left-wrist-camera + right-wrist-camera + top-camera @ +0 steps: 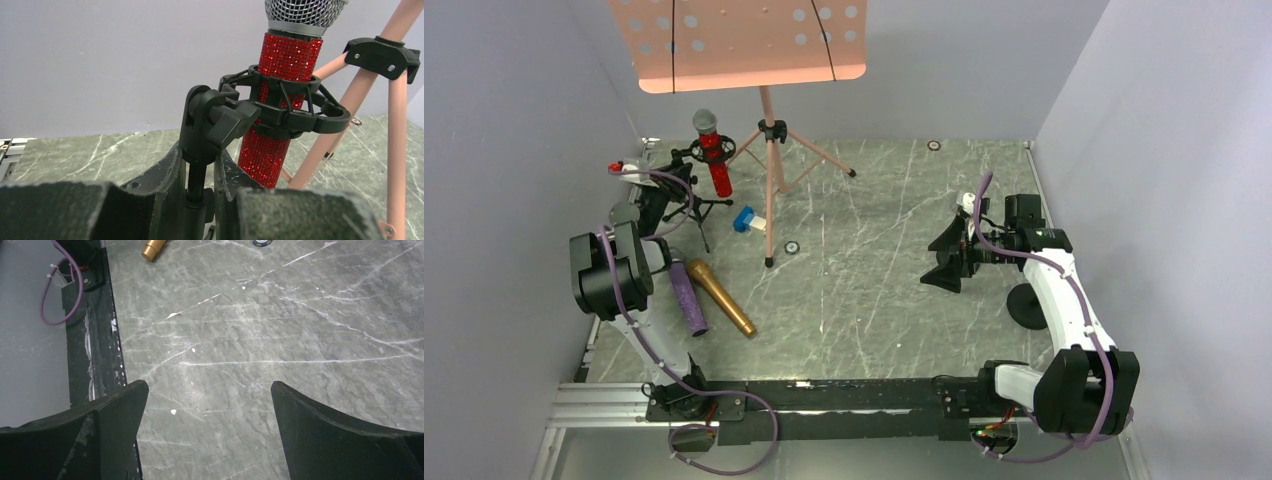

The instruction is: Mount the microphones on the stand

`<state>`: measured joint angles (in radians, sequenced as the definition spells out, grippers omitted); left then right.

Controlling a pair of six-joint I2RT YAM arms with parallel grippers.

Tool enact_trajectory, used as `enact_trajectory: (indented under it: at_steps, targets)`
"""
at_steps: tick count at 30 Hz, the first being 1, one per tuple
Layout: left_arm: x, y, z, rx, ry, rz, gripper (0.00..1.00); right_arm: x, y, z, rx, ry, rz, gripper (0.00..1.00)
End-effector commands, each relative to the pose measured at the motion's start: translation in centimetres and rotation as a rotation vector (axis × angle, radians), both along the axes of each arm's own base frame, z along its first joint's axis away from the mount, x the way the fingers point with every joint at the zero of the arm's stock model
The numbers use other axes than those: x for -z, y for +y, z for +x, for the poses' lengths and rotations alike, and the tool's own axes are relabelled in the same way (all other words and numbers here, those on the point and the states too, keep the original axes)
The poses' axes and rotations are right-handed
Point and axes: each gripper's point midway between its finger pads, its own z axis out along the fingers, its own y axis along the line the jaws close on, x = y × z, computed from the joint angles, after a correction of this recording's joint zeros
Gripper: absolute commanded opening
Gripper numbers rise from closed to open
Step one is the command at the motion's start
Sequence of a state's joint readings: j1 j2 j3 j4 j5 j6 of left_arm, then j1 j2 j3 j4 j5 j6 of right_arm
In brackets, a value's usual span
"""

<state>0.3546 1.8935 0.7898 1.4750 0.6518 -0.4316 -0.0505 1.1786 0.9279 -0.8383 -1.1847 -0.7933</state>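
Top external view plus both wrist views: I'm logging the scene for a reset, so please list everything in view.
red microphone: 1, glittery red, grey mesh head, upright in the microphone stand's mount, far left.
purple microphone: 1, glittery purple, lying near left.
gold microphone: 1, gold, lying beside the purple one.
microphone stand: 1, black, far left.
music stand: 1, pink, far centre-left.
block: 1, blue and white, by the music stand's legs.
round discs: 2, dark, one near centre, one at the far edge.
round object: 1, black, beside the right arm.
table: 1, grey marbled.
left gripper: black, closed on the microphone stand's post.
right gripper: black, open above bare table.
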Motion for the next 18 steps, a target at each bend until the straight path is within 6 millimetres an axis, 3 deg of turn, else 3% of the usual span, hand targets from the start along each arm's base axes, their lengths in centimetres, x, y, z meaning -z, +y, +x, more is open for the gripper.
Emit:
enact_trajectory:
  at_steps: [1, 6, 12, 18]
  targets:
    - [-2.7, -0.8, -1.5, 0.008, -0.153, 0.076, 0.09, -1.1, 0.2, 0.3, -0.022, -0.060, 0.007, 1.00]
    - [-2.5, -1.0, -2.4, 0.005, -0.140, 0.065, 0.29, -1.4, 0.3, 0.0, -0.031, -0.072, 0.011, 1.00]
    - [-2.9, -1.1, -3.7, -0.023, -0.139, 0.053, 0.64, -2.0, 0.4, -0.4, -0.037, -0.093, 0.019, 1.00]
    - [-2.9, -1.0, -5.4, -0.074, -0.121, 0.046, 0.89, -2.4, 0.4, -0.7, -0.040, -0.113, 0.019, 1.00]
